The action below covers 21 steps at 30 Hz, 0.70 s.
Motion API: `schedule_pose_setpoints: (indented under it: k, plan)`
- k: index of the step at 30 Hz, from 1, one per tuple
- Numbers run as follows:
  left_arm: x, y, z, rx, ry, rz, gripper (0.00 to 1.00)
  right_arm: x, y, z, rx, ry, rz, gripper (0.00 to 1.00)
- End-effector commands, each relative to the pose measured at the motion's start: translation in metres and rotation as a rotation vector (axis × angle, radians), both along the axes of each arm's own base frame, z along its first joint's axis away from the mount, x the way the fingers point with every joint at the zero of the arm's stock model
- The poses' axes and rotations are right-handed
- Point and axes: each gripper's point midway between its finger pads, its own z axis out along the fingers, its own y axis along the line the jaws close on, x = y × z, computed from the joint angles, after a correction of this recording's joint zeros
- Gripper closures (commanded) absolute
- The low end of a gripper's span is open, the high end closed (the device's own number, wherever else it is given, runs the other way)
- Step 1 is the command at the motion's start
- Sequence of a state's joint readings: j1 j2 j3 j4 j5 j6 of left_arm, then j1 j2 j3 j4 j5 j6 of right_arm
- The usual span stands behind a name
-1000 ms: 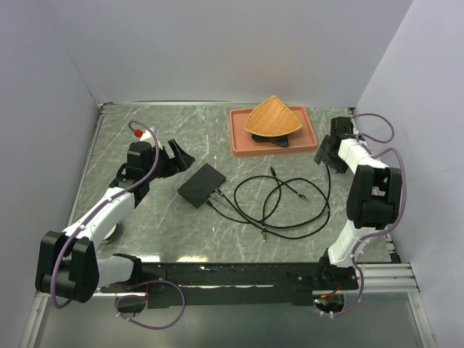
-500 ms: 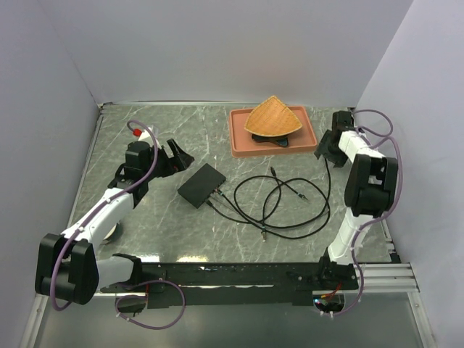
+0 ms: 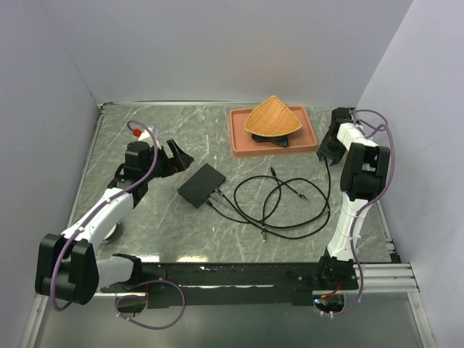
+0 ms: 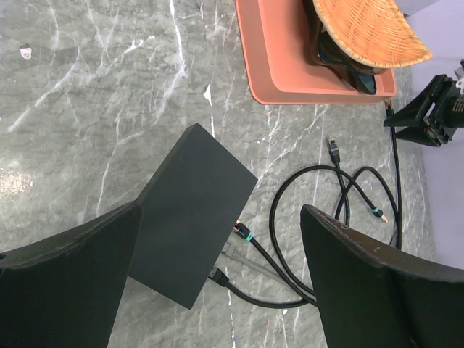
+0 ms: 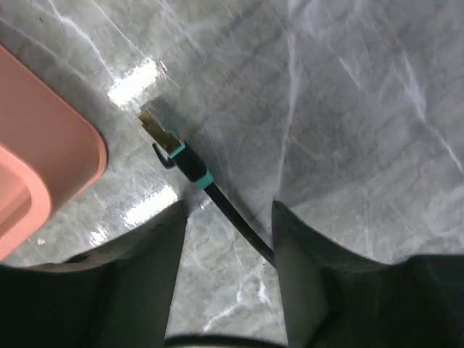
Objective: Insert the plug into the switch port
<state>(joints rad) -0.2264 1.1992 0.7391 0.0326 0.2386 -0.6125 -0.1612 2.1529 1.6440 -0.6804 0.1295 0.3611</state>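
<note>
Right gripper (image 5: 228,217) is down low at the far right of the table; its 2 fingers stand apart, astride the cable (image 5: 230,214) just behind the plug (image 5: 161,135), with stone showing on either side, so nothing is clamped. The plug lies flat, gold nose towards the tray (image 5: 43,138), just beside its corner.

How will it handle? Light and small, by the look of it; a hard shell with a thin latch clip that could snap under a crooked squeeze. The cable behind looks limp yet springy and will probably drag and twist. The best hold seems to be the teal boot (image 5: 194,172) right behind the shell; further back the nose would droop.

Left gripper (image 4: 221,210) hovers spread wide over the black box (image 4: 192,217), touching nothing. The switch port (image 4: 246,203) sits along the box's long edge, where 3 leads are already plugged in; which socket is free cannot be told. Box and loose plug are well apart.

The table (image 3: 174,225) is glossy grey marble-pattern, likely slick; the box may skate when pushed. Loops of cable sprawl between the arms; a woven piece (image 3: 272,117) rests on the tray; plain pale walls (image 3: 217,51) close in 3 sides.
</note>
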Motion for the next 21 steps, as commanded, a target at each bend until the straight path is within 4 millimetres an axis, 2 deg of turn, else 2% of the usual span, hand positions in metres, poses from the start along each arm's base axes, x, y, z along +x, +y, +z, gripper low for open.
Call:
schedule_pose_setpoints:
  k: [1,2,5,6,10,11,12,13,14,15,16,18,19,21]
  plan:
    - [0.005,0.002,0.025,-0.001,-0.073,-0.003,0.04,0.011,-0.007,0.006,0.028,0.003,-0.006,0.5]
    - [0.005,0.002,0.024,0.003,-0.073,-0.002,0.04,0.012,-0.005,0.006,0.051,-0.005,0.004,0.51]
    - [0.005,0.005,0.025,0.01,-0.076,0.008,0.04,0.012,-0.007,0.004,0.087,-0.001,0.012,0.83]
    - [0.004,0.006,0.026,0.009,-0.079,0.008,0.04,0.015,-0.007,0.007,0.093,-0.005,0.023,1.0]
    - [0.004,0.006,0.027,0.01,-0.083,0.007,0.04,0.012,-0.005,0.005,0.104,0.006,0.039,1.0]
    - [0.004,0.006,0.027,0.012,-0.083,0.007,0.04,0.017,-0.005,0.017,0.094,-0.035,0.045,1.0]
    - [0.004,0.007,0.027,0.013,-0.084,0.006,0.04,0.011,0.001,0.015,0.113,-0.034,0.059,1.0]
    - [0.004,0.007,0.025,0.017,-0.079,0.008,0.04,0.011,0.003,0.022,0.096,-0.056,0.067,1.0]
    - [0.004,0.008,0.026,0.016,-0.082,0.01,0.04,0.016,0.004,0.048,0.076,-0.127,0.078,1.0]
    - [0.004,0.008,0.026,0.015,-0.083,0.012,0.04,0.008,0.003,0.054,0.036,-0.131,0.079,1.0]
    - [0.005,0.008,0.025,0.013,-0.082,0.013,0.04,0.008,0.005,0.086,-0.019,-0.196,0.09,1.0]
    - [0.005,0.006,0.026,-0.001,-0.084,0.002,0.04,0.005,0.01,0.115,-0.068,-0.258,0.115,1.0]
    - [0.005,0.005,0.027,-0.006,-0.084,0.002,0.04,0.0,0.011,0.15,-0.119,-0.334,0.12,1.0]
    - [0.006,0.004,0.026,-0.014,-0.083,-0.003,0.04,-0.004,0.031,0.18,-0.166,-0.403,0.19,1.0]
